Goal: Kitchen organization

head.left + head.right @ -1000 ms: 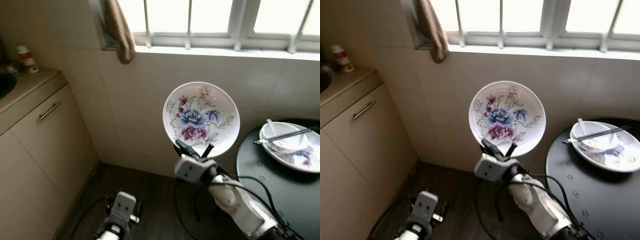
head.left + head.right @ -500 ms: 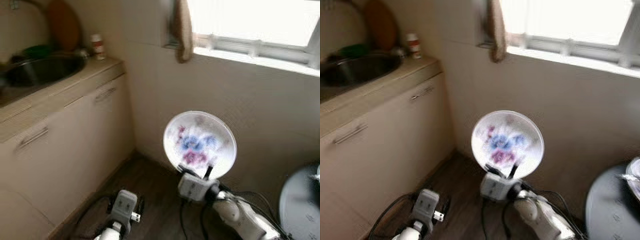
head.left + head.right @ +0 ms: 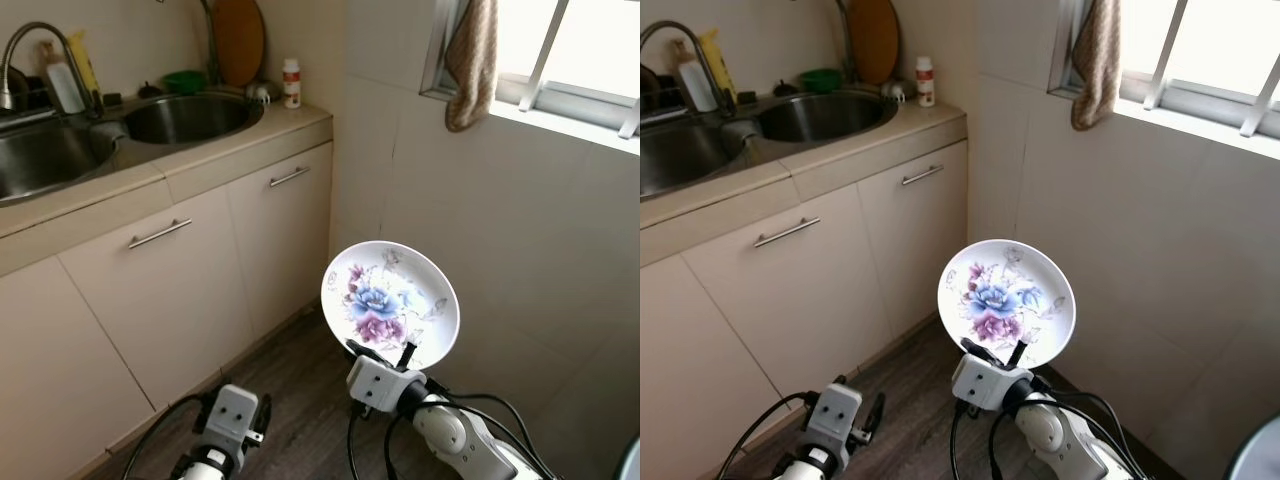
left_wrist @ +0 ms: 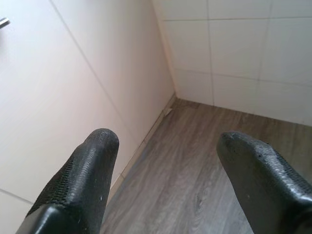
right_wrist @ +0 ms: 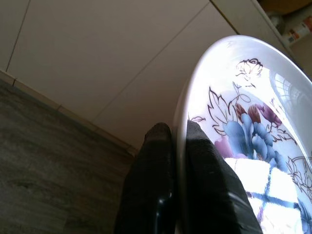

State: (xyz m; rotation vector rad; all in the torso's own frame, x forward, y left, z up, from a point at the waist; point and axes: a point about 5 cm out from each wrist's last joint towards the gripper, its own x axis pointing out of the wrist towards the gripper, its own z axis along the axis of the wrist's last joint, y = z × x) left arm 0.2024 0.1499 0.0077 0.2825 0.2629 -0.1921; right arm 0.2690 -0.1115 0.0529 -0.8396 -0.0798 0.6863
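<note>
A white plate with blue and purple flowers [image 3: 389, 303] stands upright in front of me, its painted face toward the camera. My right gripper [image 3: 380, 353] is shut on its lower rim; in the right wrist view the two black fingers [image 5: 161, 180] pinch the plate [image 5: 248, 141] edge. My left gripper [image 4: 165, 161] hangs low over the wood floor, open with nothing between its fingers; its wrist block [image 3: 232, 415] sits low in the left eye view. A steel double sink [image 3: 185, 115] is set in the beige counter [image 3: 235, 150] at the upper left.
Beige cabinet doors with bar handles [image 3: 160, 232] run under the counter. A faucet [image 3: 30, 45], bottles and a small white bottle [image 3: 291, 82] stand by the sink. A brown cloth [image 3: 470, 60] hangs by the window. The tiled wall corner is straight ahead.
The camera has swung left: the black round table with dishes has left the picture and the sink counter has come in. The right gripper still holds the plate upright.
</note>
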